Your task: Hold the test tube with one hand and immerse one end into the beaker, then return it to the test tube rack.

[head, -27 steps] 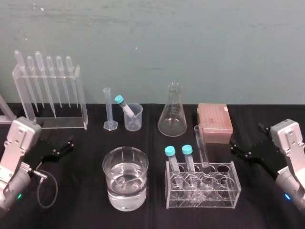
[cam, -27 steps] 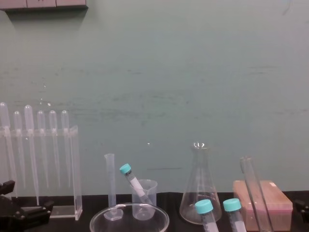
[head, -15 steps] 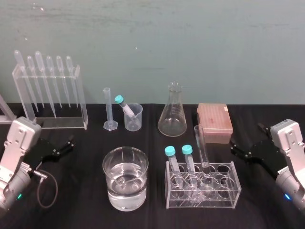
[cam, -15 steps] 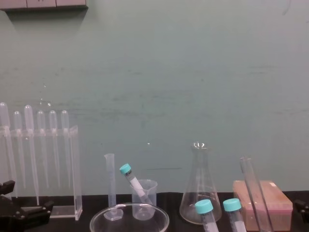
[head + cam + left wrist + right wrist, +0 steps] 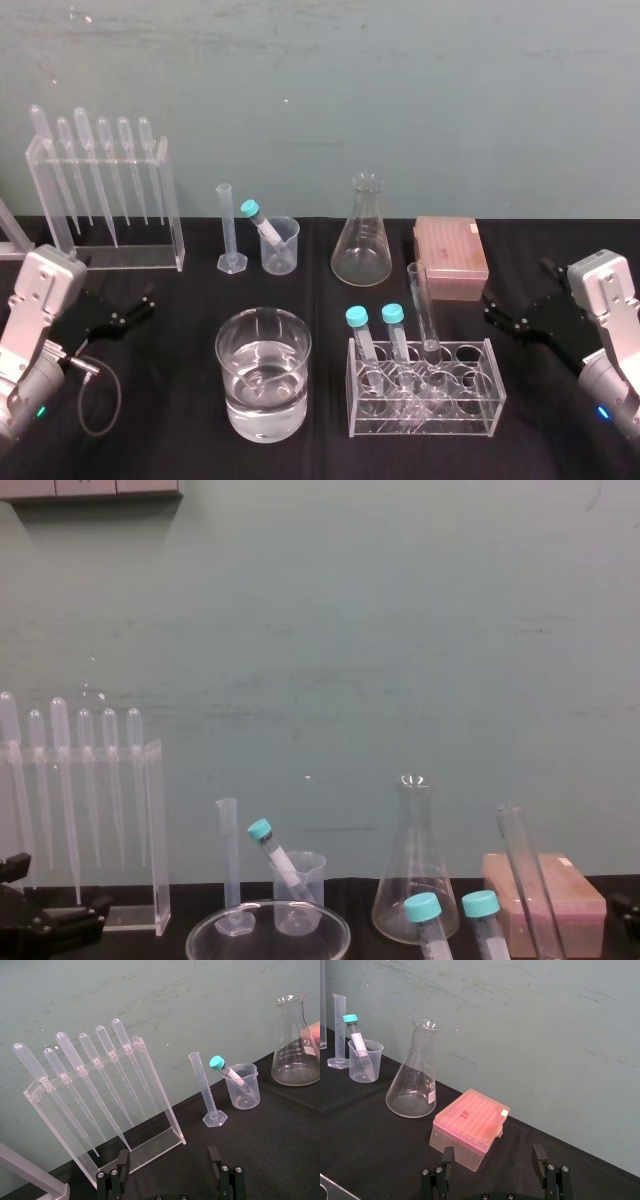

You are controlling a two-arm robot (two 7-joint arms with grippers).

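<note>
Clear glass test tube (image 5: 423,310) is seated in a rear hole of the rack (image 5: 490,402), near upright, with its open rim up and leaning slightly toward the teal-capped tubes (image 5: 392,335). Its base is lost in the acrylic glare. The beaker (image 5: 236,398) is set left of the rack, apart. Flask (image 5: 361,245) print behind the rack is unreadable. Left gripper (image 5: 140,303) is parked well left of the rack and right gripper (image 5: 497,308) near its right, both with jaws apart and nothing held.
</note>
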